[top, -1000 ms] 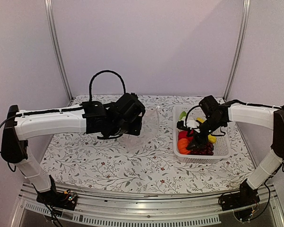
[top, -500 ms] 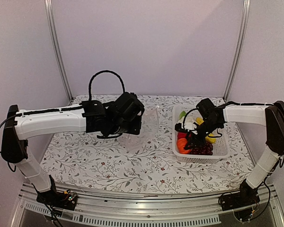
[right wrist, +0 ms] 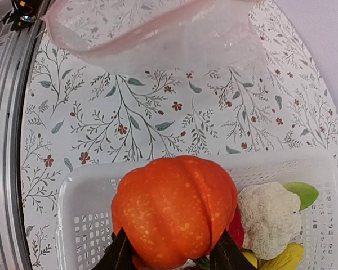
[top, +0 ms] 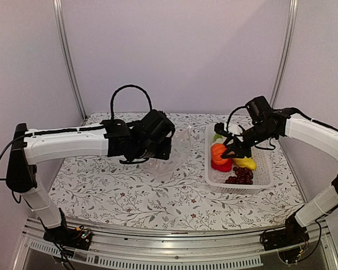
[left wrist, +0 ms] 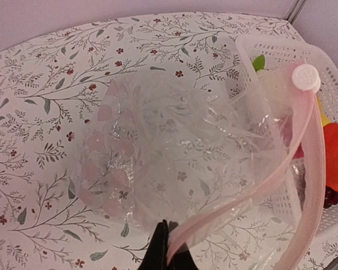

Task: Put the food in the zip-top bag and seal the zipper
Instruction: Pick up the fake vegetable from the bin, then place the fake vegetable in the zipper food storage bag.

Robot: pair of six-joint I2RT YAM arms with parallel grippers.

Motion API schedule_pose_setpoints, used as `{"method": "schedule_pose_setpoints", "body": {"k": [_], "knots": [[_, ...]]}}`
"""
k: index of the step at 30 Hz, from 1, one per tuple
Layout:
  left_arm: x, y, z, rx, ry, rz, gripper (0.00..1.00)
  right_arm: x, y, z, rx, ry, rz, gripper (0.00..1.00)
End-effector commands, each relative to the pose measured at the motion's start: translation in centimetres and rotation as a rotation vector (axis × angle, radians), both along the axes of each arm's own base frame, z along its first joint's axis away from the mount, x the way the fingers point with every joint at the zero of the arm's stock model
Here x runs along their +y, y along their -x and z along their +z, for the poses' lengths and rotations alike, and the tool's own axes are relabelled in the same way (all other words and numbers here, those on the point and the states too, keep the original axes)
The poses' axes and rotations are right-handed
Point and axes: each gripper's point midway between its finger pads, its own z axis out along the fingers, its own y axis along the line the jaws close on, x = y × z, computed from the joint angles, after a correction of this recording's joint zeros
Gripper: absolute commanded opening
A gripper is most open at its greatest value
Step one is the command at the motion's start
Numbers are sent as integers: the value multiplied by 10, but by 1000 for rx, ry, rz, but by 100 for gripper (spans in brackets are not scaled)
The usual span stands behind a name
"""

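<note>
My left gripper [left wrist: 168, 247] is shut on the pinkish zipper strip [left wrist: 304, 185] of the clear zip-top bag [left wrist: 174, 152] and holds its mouth open above the table; bag [top: 177, 147] and left gripper [top: 162, 147] also show in the top view. My right gripper [right wrist: 172, 253] is shut on the orange pumpkin [right wrist: 174, 208] and holds it above the white basket [right wrist: 90, 225]. In the top view the pumpkin [top: 218, 152] hangs over the red pepper [top: 222, 165], near the yellow piece [top: 245, 163] and grape bunch [top: 240, 176]. The cauliflower [right wrist: 269, 216] and a green piece [right wrist: 301, 192] lie in the basket.
The white mesh basket [top: 266, 181] stands at the right of the flowered tablecloth [top: 129, 197], right beside the bag's mouth. Metal frame posts [top: 67, 56] rise at the back corners. A metal rail [top: 158, 242] runs along the near edge.
My right gripper has risen out of the basket with the orange pumpkin in it. The left gripper and the bag have barely moved.
</note>
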Motion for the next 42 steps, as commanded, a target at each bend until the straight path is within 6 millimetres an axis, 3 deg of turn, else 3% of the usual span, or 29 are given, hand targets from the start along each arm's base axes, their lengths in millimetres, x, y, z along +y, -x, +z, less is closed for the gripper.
{"method": "schedule_pose_setpoints", "body": {"k": [1,6,11,20,24,29,33,36,38,42], "knots": [[-12,-10,1,0,33,-11,0,18,17,78,2,-197,37,20],[-22,-11,0,10,62,-16,0,42,40,138,84,-404,130,19],[-30,-16,11,0,110,-10,0,70,57,159,119,-483,215,19],[-42,-10,47,-16,281,-37,0,96,30,127,177,-492,138,18],[-45,-4,63,-30,368,-70,0,103,17,122,181,-505,74,19],[-46,-1,74,-42,438,-83,0,106,-11,97,135,-422,-72,21],[-49,1,73,-35,451,-97,0,108,-29,83,137,-375,-174,32],[-51,1,68,-21,450,-101,0,114,-27,85,124,-362,-177,57],[-49,-1,65,-16,449,-90,0,117,-22,95,121,-377,-153,70],[-38,-6,58,-12,439,-52,0,115,-5,121,126,-421,-96,77]]}}
